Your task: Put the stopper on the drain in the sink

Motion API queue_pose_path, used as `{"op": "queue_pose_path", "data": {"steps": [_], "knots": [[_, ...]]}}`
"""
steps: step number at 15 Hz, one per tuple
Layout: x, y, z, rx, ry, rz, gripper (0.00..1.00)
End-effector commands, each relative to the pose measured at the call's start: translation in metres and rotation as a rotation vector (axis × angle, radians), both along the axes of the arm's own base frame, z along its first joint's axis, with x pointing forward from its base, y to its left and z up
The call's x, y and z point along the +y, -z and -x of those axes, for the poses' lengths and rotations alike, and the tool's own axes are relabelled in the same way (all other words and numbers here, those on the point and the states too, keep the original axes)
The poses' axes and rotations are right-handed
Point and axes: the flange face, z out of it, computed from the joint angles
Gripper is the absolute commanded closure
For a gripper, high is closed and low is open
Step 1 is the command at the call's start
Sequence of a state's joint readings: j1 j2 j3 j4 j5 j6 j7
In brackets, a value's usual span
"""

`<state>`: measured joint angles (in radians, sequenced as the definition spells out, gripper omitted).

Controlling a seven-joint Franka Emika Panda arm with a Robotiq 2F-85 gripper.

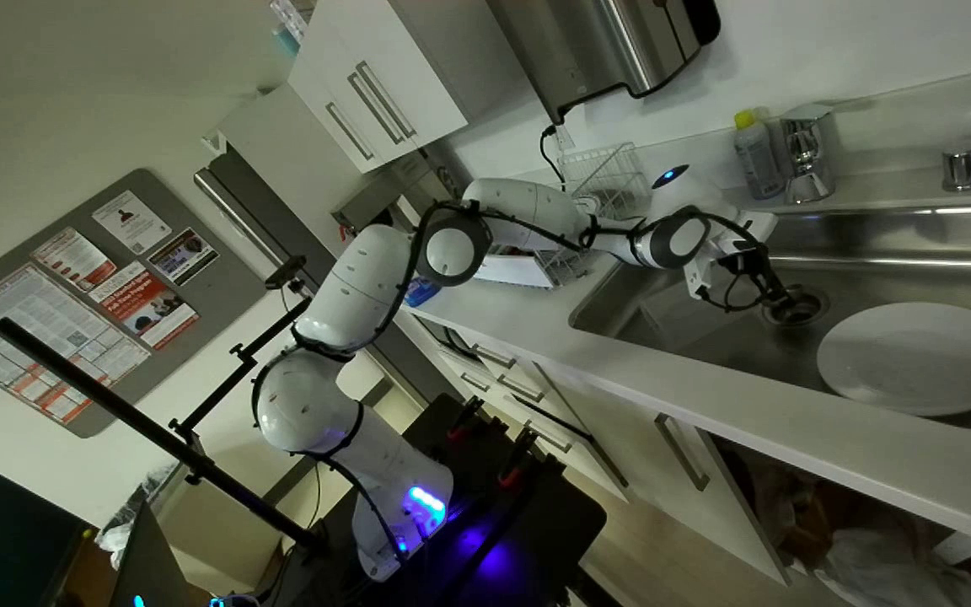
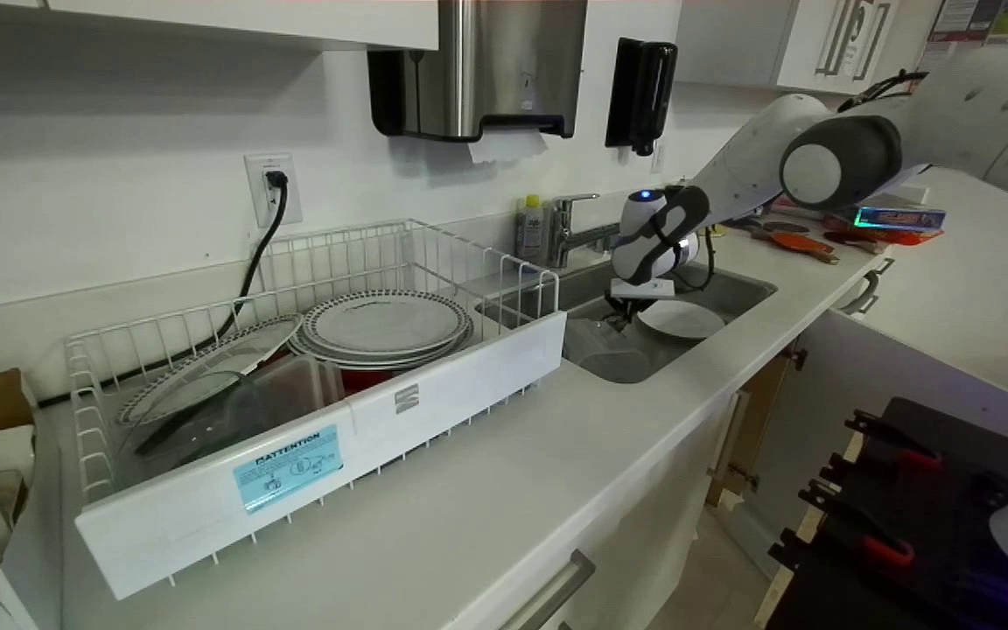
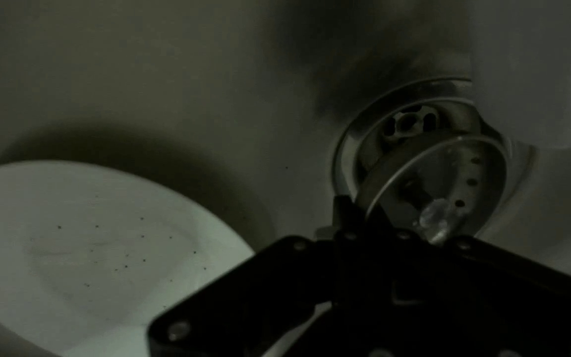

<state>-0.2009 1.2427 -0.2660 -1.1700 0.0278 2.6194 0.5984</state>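
The stopper [image 3: 469,168] is a round metal strainer with small holes and a centre knob. It is tilted and overlaps the drain [image 3: 346,158] in the wrist view, covering its lower part. My gripper [image 3: 362,215] is shut on the near rim of the stopper. I cannot tell whether the stopper touches the drain. In an exterior view my gripper [image 1: 776,295] points down beside the drain [image 1: 818,299] in the steel sink [image 1: 898,240]; the stopper is hard to make out there. In an exterior view my gripper [image 2: 622,311] is low in the sink [image 2: 745,289], with the drain hidden.
A white plate [image 3: 92,238] lies in the sink beside the drain. A clear plastic container [image 2: 605,350] is on the drain's other side; a pale surface [image 3: 538,74] covers the drain's edge. A faucet [image 1: 806,160] and soap bottle [image 1: 758,156] stand behind. A dish rack [image 2: 469,398] stands alongside.
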Motion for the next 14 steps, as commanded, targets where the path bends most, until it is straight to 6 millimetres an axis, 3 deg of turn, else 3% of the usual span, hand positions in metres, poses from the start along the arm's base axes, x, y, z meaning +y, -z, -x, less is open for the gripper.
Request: {"op": "queue_pose_path", "data": {"steps": [1, 6, 14], "knots": [[-0.003, 0.008, -0.005, -0.09, 0.004, -0.001, 0.98], [-0.004, 0.024, -0.006, -0.137, 0.022, -0.079, 0.98], [-0.011, 0.035, -0.011, -0.167, 0.044, -0.111, 0.98]]}}
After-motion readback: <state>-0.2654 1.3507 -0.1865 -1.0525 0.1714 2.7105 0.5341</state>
